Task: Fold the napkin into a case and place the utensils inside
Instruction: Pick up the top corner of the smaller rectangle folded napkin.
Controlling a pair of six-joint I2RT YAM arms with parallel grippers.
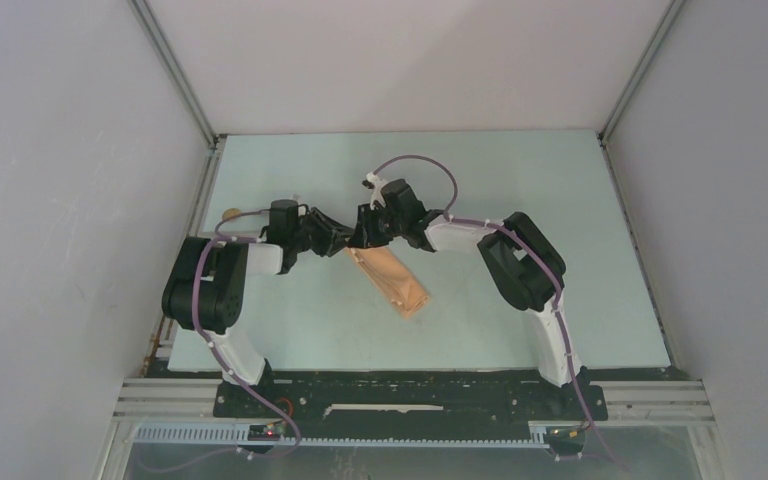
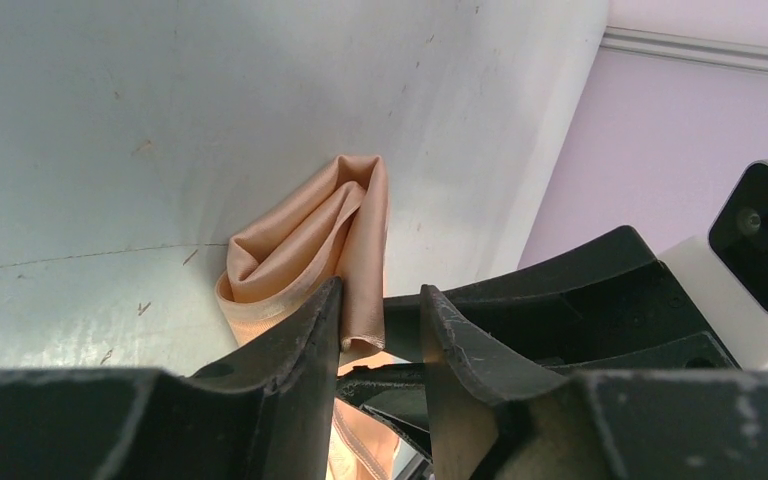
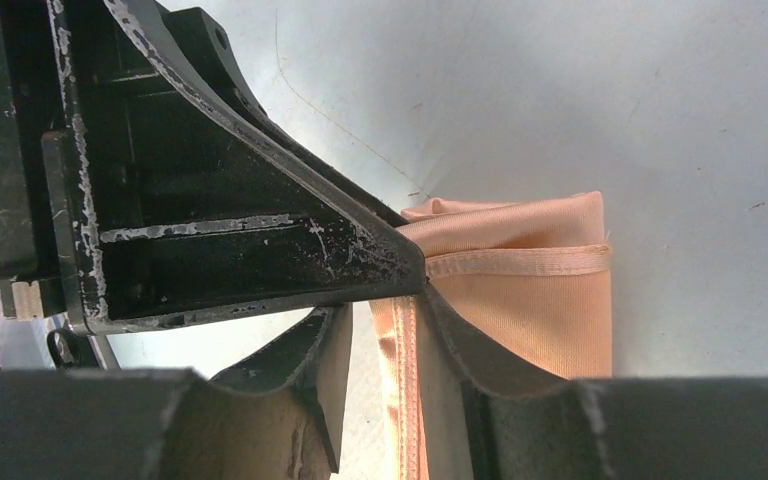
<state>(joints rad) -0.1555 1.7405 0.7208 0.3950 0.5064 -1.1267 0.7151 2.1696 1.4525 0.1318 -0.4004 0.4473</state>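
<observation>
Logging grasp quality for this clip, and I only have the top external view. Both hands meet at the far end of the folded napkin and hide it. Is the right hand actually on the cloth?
Observer: In the right wrist view, a stitched hem of the napkin runs between the fingers of the right hand. A sliver of gap shows, so I can't tell whether it is clamped.
Operator: And the other one?
Observer: Its wrist view shows the left hand with fingers apart and one cloth fold lying in the gap.
Operator: Is that end flat?
Observer: No, the layers there bulge open like a pocket mouth.
</observation>
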